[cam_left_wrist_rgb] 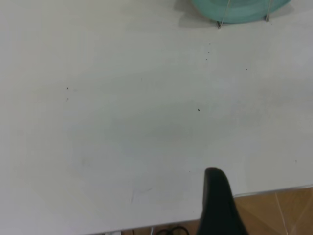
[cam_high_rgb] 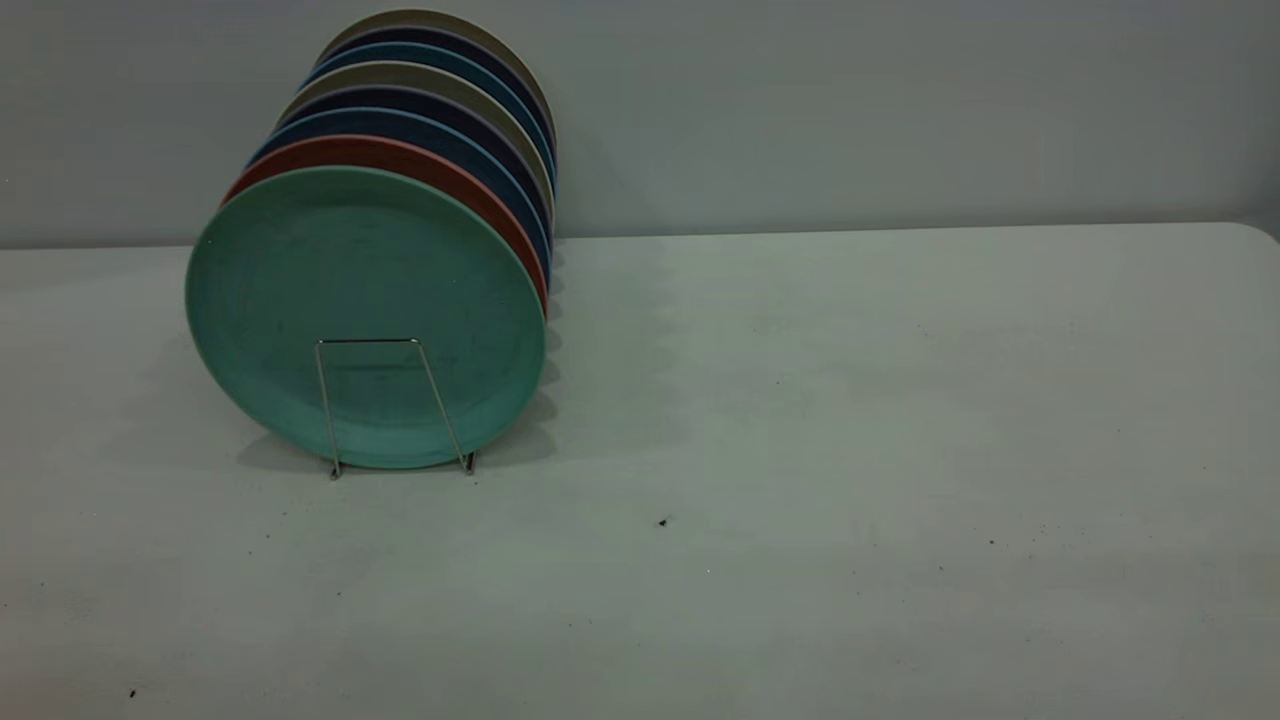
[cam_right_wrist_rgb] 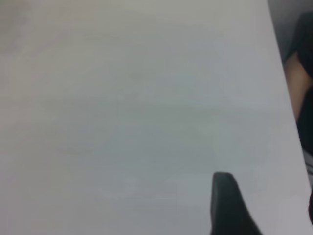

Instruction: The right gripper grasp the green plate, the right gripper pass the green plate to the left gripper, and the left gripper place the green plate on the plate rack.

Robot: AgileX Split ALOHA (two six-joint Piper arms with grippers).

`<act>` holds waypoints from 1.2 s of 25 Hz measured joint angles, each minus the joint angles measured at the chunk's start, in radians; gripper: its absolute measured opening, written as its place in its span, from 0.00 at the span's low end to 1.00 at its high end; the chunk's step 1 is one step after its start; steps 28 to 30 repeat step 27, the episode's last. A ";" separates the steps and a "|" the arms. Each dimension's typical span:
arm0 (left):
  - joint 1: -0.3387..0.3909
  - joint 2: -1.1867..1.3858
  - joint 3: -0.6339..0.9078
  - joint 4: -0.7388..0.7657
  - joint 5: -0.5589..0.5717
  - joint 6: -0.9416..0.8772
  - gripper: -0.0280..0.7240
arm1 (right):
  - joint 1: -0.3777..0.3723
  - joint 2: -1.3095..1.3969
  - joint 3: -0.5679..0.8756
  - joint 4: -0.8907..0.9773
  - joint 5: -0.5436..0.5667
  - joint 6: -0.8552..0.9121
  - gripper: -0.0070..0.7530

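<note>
Of the left gripper (cam_left_wrist_rgb: pixel 221 205), only a single black finger is seen in the left wrist view, raised over the near edge of the table (cam_left_wrist_rgb: pixel 122 137); how far it is opened cannot be told, and nothing is seen held by it. The same holds for the right gripper (cam_right_wrist_rgb: pixel 229 205): one dark finger is shown in the right wrist view above bare tabletop, the opening cannot be told, and nothing is seen in its hold. Neither arm is caught in the exterior view.

Nearest in the exterior view, the pale table is marked by a few small dark specks (cam_high_rgb: pixel 662 522). Farther back, at that view's left, the plate rack (cam_high_rgb: pixel 392 405) is stood on the table, and its front wire loop is seen as a thin silver trapezoid with two feet on the surface. The green plate (cam_high_rgb: pixel 365 300) is held on edge just behind that loop, its face turned toward the camera and leaned slightly back. Its lower rim and the two wire feet are also caught in the left wrist view, well apart from the left gripper.

Behind the green plate, a salmon-pink plate (cam_high_rgb: pixel 400 152) is stood close against it, followed by dark blue plates (cam_high_rgb: pixel 420 120) and beige plates (cam_high_rgb: pixel 420 75) in a row receding toward the grey wall (cam_high_rgb: pixel 900 110).
</note>
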 joint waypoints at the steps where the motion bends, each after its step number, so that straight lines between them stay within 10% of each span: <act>1: -0.001 -0.008 0.000 0.000 0.000 0.000 0.72 | -0.009 0.000 0.000 0.000 0.000 0.000 0.54; 30: -0.028 -0.066 0.000 0.001 0.007 -0.002 0.72 | -0.014 0.000 0.000 0.000 0.000 0.001 0.54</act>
